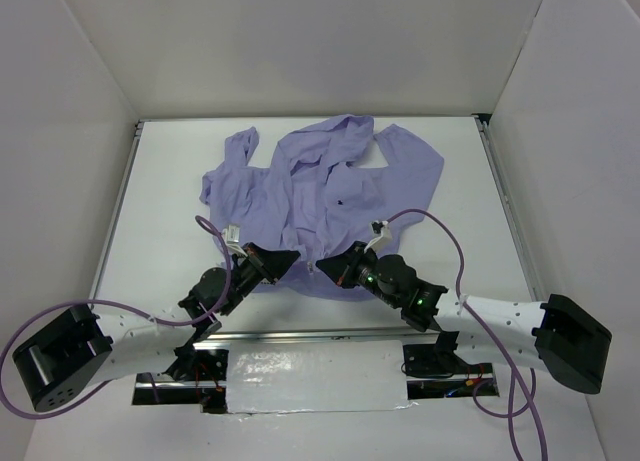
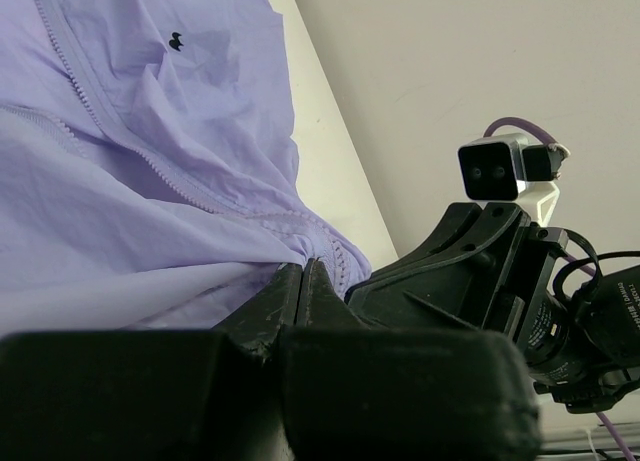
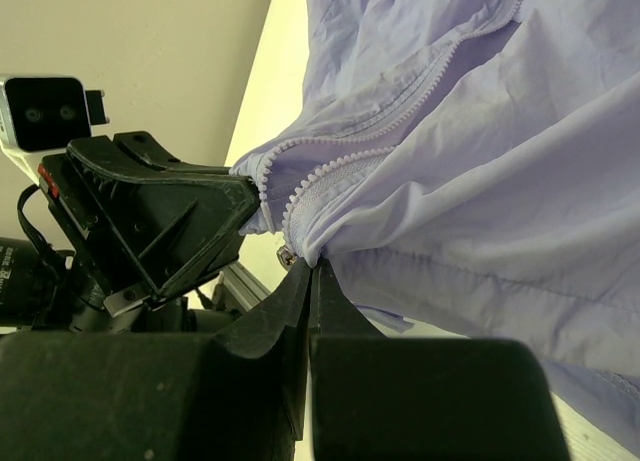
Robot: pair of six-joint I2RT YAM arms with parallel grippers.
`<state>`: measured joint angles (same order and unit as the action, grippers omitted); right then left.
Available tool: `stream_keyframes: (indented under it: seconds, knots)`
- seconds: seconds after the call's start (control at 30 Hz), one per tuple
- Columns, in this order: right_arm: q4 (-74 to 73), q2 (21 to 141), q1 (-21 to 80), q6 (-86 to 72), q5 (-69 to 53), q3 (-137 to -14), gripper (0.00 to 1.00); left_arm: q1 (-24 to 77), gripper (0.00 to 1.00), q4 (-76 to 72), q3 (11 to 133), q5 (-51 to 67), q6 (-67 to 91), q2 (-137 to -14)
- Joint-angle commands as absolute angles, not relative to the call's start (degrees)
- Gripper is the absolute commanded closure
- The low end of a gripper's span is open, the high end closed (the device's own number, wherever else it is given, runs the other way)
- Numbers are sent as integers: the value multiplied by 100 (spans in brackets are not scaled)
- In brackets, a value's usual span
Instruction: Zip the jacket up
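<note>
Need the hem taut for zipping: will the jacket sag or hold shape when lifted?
Probably floppy: the jacket lies crumpled in folds, so it should sag. Likely light; the fabric looks thin. The zipper edge may be stiffer.

No text legible anywhere; faint white lettering (image 2: 612,299) on black motor housing (image 2: 585,326), far right of left gripper (image 2: 305,268) tips, too small to read; similar pale print (image 3: 12,251) on black motor body (image 3: 28,286), far left of right gripper (image 3: 312,268) tips, blurred; tiny dark chest mark (image 2: 176,42) on jacket (image 2: 120,201), ahead and up-left of left gripper tips; plain symbol, no letters discernible.
</note>
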<state>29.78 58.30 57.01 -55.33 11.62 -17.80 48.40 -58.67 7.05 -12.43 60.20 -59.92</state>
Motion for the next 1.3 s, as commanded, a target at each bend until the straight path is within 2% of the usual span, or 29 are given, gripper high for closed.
stream_keyframes:
  seconds: [0.0, 0.87, 1.27]
  knots:
    - [2980, 5827, 5730, -5572, 1275, -2048, 100, 4834, 100, -6328, 712, -1327, 5985, -6038]
    - [2689, 5959, 5730, -5485, 1398, -2303, 100, 4834, 100, -6276, 791, -1257, 5880, -6082]
    - [2733, 6003, 5730, -5555, 1283, -2171, 100, 4834, 100, -5810, 835, -1521, 5774, -5722]
